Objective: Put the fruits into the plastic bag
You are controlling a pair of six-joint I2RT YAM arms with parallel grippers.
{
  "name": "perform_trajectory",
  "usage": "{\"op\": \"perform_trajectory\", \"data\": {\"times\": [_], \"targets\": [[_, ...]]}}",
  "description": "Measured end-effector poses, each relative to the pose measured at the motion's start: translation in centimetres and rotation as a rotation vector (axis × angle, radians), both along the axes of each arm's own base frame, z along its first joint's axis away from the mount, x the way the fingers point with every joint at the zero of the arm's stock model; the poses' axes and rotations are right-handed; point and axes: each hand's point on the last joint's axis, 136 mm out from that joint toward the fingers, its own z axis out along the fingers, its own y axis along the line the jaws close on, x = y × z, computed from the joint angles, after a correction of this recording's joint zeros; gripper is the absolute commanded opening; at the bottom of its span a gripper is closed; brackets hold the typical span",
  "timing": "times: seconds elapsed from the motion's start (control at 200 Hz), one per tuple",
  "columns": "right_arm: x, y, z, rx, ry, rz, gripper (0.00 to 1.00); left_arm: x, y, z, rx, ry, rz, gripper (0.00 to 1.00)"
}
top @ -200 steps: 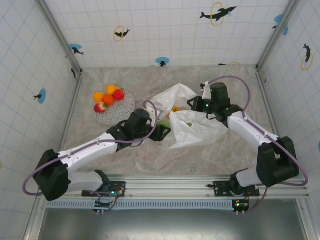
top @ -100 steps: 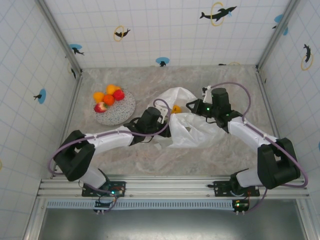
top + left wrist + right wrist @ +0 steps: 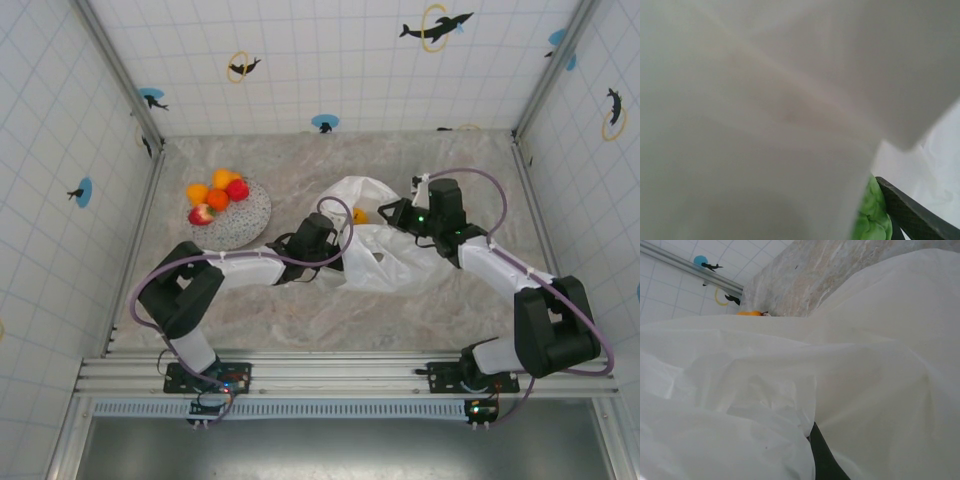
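Note:
The plastic bag (image 3: 385, 255) lies wrinkled at the table's middle. My right gripper (image 3: 392, 213) is shut on its upper edge, and the film is pinched at my dark fingertips (image 3: 811, 432). My left wrist (image 3: 318, 236) reaches into the bag's mouth from the left, with its jaws hidden under the film. In the left wrist view a green fruit (image 3: 872, 216) rests against one dark finger (image 3: 912, 216); the bag (image 3: 765, 125) covers the other finger. An orange fruit (image 3: 358, 215) shows at the bag's mouth. Several fruits (image 3: 216, 197), orange and red, sit on the plate.
The speckled grey plate (image 3: 245, 222) stands at the back left. Tiled walls and metal posts (image 3: 140, 110) close in the table on three sides. The rail with both arm bases (image 3: 340, 375) runs along the near edge.
My left arm has stretched to the right, carrying the green fruit from outside the bag in under its film. My right gripper has stayed almost in place with the bag's edge.

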Motion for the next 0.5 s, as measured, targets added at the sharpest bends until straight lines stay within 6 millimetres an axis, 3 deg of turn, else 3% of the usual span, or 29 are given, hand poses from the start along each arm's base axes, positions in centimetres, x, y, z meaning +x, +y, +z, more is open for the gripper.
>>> {"op": "perform_trajectory", "data": {"times": [0.5], "targets": [[0.30,-0.68,-0.18,0.003,-0.002,-0.017,0.00,-0.09,-0.09,0.67,-0.003,-0.011,-0.015,0.87]]}}
